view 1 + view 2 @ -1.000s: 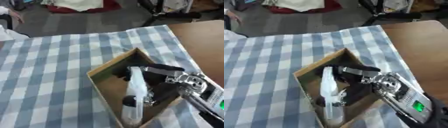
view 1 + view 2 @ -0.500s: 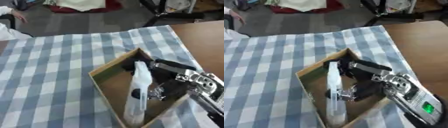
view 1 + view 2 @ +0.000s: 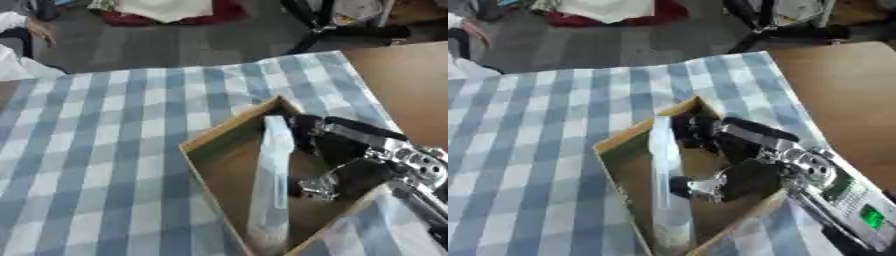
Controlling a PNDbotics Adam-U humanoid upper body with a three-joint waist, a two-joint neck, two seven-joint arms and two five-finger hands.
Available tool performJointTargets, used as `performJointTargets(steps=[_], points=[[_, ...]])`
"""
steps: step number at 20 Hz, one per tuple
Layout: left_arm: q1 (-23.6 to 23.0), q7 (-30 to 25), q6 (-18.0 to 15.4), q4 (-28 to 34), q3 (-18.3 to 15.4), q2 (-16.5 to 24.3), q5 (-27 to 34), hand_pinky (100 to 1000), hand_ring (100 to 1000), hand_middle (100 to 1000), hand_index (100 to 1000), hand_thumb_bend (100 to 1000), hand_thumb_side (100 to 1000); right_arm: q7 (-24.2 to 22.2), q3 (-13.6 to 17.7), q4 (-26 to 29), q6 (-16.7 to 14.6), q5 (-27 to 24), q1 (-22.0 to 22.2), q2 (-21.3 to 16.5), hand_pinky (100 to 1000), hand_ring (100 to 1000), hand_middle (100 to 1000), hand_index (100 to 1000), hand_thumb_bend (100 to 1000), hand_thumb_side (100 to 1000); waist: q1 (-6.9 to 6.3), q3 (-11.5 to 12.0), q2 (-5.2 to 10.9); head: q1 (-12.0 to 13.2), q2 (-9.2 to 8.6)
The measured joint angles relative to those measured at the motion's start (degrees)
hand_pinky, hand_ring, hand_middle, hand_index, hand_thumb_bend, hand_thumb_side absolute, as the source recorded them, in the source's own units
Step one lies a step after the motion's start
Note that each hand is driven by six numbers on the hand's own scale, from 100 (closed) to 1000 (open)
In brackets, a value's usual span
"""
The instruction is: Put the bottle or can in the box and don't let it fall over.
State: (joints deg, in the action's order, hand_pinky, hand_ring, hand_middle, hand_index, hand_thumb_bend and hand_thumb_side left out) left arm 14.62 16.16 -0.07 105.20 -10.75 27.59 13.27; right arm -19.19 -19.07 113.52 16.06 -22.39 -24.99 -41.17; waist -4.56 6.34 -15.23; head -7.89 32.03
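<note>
Progress: pretty far along I'd say, the tall clear plastic bottle was already down inside the shallow brown cardboard box, base near the box's near corner, top up toward the far corner.
Left to do: back the arm out without knocking it over.
Right robot hand: reaching into the box from the right, fingers and thumb spread open by the bottle's side, so not clamped on it as far as I could tell.
Left robot hand: not visible.
Box contents: just the bottle plus the hand.
Box location: on the blue-and-white checked cloth over the counter.
</note>
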Motion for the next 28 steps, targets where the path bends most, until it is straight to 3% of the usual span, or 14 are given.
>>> performJointTargets(steps=[8,18,28], points=[[0.0,-0.17,-0.17,0.0,-0.01,0.0,-0.06,1000,847,801,797,433,564,0.69,1.67,0.0,0.57,-3.06,1.96,-1.16,1000,1000,936,953,443,100,0.0,-0.54,0.0,0.21,0.0],[-0.07,-0.12,-0.22,0.0,-0.06,0.01,-0.15,1000,848,801,797,435,563,5.16,6.47,0.0,-1.58,-3.24,4.87,-3.77,1000,1000,935,954,445,100,-0.17,-1.07,0.0,0.68,-0.24],[-0.49,0.33,-0.27,0.0,-0.46,0.01,-0.19,1000,848,801,797,436,565,14.27,12.95,0.0,-2.9,-1.99,5.23,-4.55,1000,1000,943,947,424,100,-0.21,-1.25,-0.22,1.24,-0.43]])
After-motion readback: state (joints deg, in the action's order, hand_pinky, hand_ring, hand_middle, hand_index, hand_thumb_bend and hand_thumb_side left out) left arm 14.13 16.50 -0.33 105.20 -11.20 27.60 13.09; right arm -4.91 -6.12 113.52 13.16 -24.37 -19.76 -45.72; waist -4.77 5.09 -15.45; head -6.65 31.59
